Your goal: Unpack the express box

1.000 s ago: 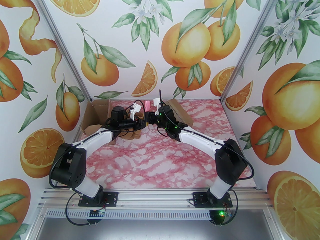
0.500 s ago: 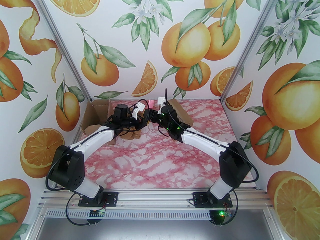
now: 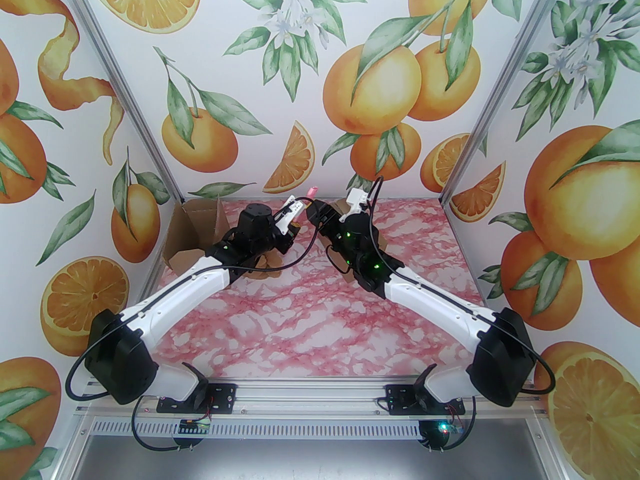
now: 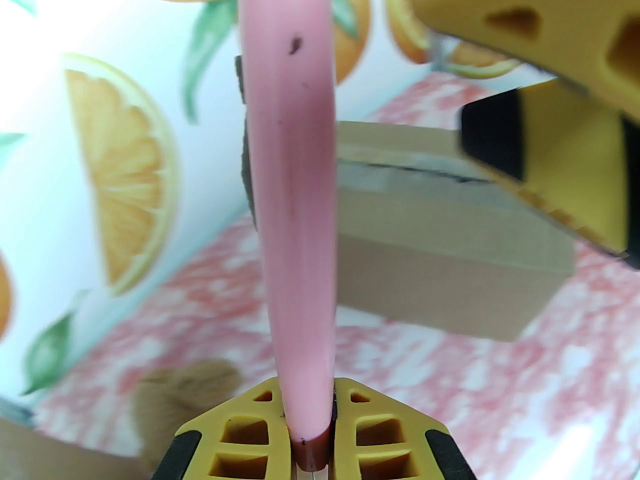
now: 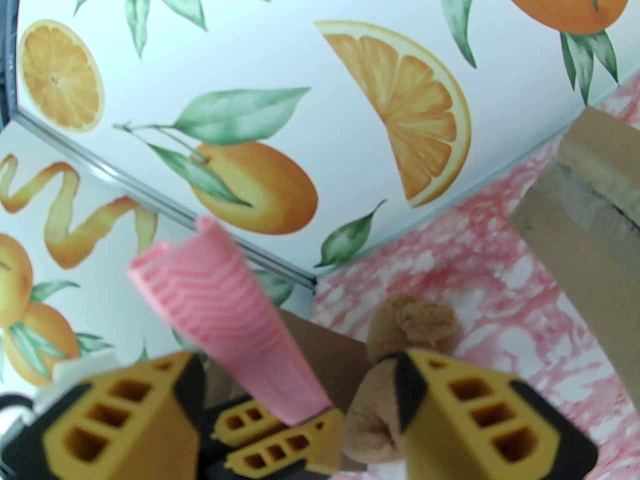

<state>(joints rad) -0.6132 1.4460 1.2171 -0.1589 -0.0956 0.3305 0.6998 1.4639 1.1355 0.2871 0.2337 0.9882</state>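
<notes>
Currently I count two boxes on the desk (image 3: 300, 328). One is an open box (image 3: 192, 233) in the far left corner with its flaps up. The other is a closed box (image 4: 440, 268) at the back, just beyond the right arm, with one strip of tape along its top.

One pink tool (image 4: 295, 168) is up in the air, clear of the desk. My left hand (image 4: 307, 418) pinches its lower end, with both fingers pressed against it, one on each side. The tool stands roughly upright from that grip, and its ribbed face shows in the right wrist view.

My right hand (image 5: 295, 368) is spread wide and grips nothing. Its two fingers sit either side of the left hand's tips, near the tool but apart from it.

One brown plush toy (image 5: 410, 318) lies on the desk between the two boxes, beside the open box. In the top view it is partly under the left arm.

Seen from the left wrist, the closed box lies beyond the tool and to its right, and neither hand touches it.
</notes>
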